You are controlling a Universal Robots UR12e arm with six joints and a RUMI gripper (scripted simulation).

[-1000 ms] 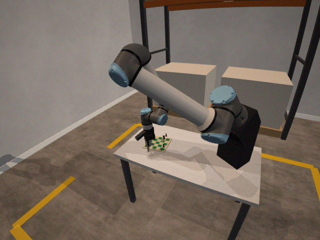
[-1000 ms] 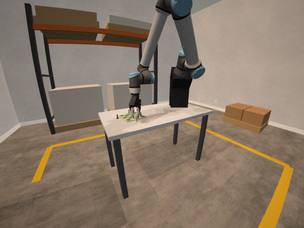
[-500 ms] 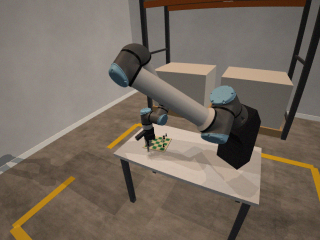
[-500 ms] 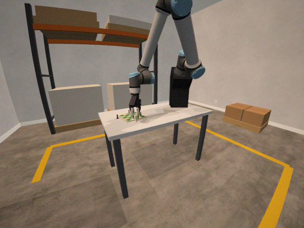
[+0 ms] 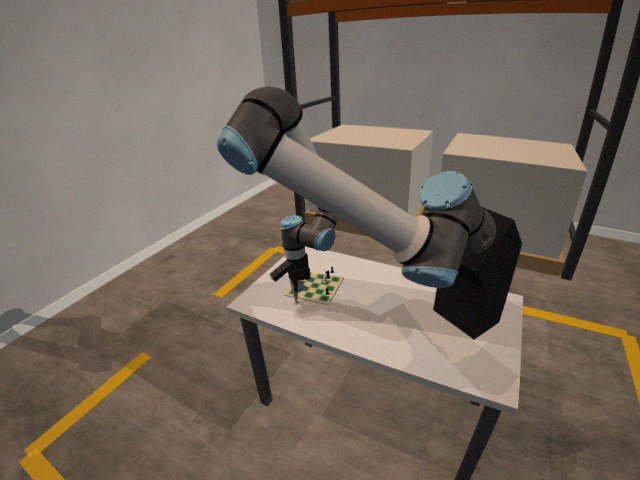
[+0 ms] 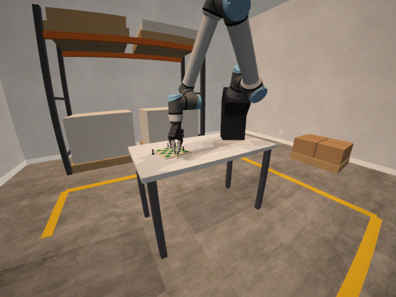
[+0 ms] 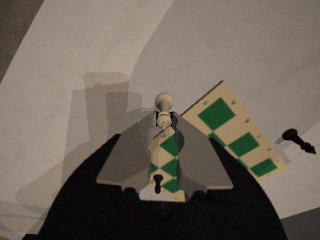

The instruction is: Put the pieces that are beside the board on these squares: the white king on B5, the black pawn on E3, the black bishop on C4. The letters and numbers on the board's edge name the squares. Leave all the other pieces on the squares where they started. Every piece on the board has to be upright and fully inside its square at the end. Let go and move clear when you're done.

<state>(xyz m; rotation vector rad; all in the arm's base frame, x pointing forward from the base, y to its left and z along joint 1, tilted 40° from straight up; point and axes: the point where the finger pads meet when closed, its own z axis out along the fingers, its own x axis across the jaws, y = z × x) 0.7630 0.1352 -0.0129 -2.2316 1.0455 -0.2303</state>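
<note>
Beside board (image 5: 316, 291) (image 6: 164, 153) (image 7: 235, 129), white king (image 5: 296, 301) (image 6: 177, 156) (image 7: 164, 102) stood gripped in closed gripper (image 5: 295, 295) (image 6: 176, 151) (image 7: 164, 112). Fingers hid part of board in wrist view; edge characters showed, too blurred to read.

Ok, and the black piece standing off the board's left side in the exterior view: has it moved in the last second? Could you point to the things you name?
No. In the exterior view, the black piece (image 6: 153, 151) (image 7: 298, 140) stands at the same spot against the board (image 5: 315, 290) (image 6: 166, 153) (image 7: 243, 145).
</note>
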